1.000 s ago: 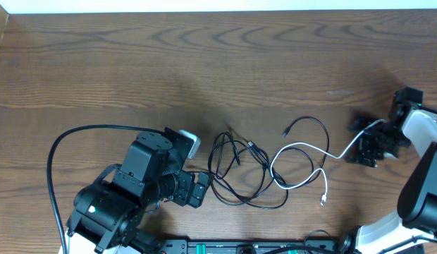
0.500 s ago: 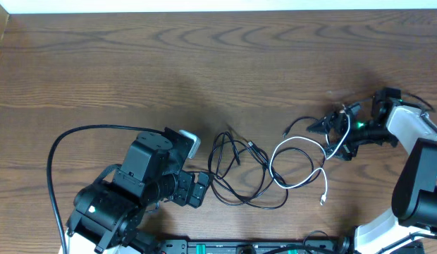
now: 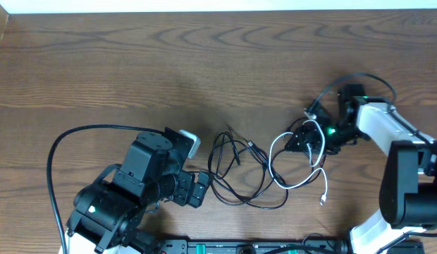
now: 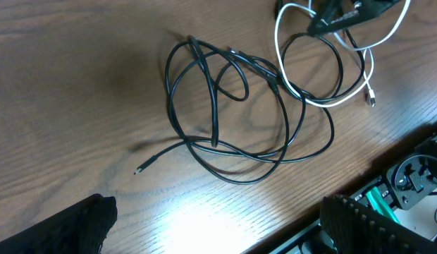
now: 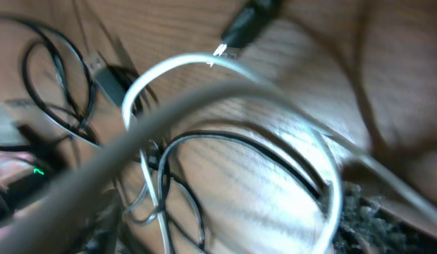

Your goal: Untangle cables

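You've got the black cable (image 4: pixel 213 116) in a loose tangle of overlapping loops, flat on the table (image 3: pixel 134 63) at front-centre. One plug end (image 4: pixel 137 171) sticks out clear of the loops.

The white cable (image 4: pixel 324 104) sits just right of it in one big loop. The two overlap where they meet, with black strands crossing through the white loop. The white plug (image 3: pixel 322 202) lies free on the wood at the near-right edge of the pile.

Your right gripper (image 3: pixel 301 140) is down at the far-right part of the white loop, right in the cables. The white cord runs over and around it in both the overhead and left wrist views, so there's contact there.

The right wrist view is blurred. The white loop fills the frame, with a black strand inside it and a dark plug (image 5: pixel 250 21) at the top. I can't tell from any view whether the jaws are clamped on the cord or just standing around it.

Your left gripper (image 3: pixel 196 166) is just left of the black tangle and apart from it. Its jaws are spread wide with nothing between them. The left arm's thick black lead (image 3: pixel 106 128) arcs off to the left, well apart from the cables.
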`<act>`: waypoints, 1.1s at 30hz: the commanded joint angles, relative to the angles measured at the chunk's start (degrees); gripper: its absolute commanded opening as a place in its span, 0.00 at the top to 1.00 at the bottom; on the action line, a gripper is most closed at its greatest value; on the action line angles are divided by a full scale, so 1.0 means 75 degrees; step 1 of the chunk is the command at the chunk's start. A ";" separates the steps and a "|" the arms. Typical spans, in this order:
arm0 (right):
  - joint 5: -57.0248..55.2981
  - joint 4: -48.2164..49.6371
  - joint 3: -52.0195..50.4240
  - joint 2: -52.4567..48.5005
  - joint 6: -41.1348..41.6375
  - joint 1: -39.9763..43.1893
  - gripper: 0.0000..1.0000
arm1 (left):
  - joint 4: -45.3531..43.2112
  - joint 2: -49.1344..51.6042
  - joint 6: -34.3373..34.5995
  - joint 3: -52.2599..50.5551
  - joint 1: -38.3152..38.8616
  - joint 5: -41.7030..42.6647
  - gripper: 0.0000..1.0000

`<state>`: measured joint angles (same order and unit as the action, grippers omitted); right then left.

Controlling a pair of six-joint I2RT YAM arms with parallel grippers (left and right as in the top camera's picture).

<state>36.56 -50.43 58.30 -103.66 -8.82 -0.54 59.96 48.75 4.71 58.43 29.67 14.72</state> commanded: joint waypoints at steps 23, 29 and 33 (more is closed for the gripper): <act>-0.0536 0.2722 -0.0035 -0.0023 0.2320 -0.1810 0.15 | -0.0003 -0.0020 0.0041 0.0082 -0.0026 0.0035 0.02; -0.1274 0.1988 -0.0035 -0.0023 0.2349 -0.2148 0.15 | -0.0003 -0.0020 0.0041 0.0082 -0.0026 0.0035 0.02; -0.1352 0.1402 -0.0035 -0.0023 0.2340 -0.2291 0.15 | -0.0003 -0.0020 0.0038 0.0082 -0.0026 0.0035 0.02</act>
<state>29.08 -38.09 58.35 -103.57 8.12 -16.71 59.94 48.75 4.71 58.43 29.67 14.70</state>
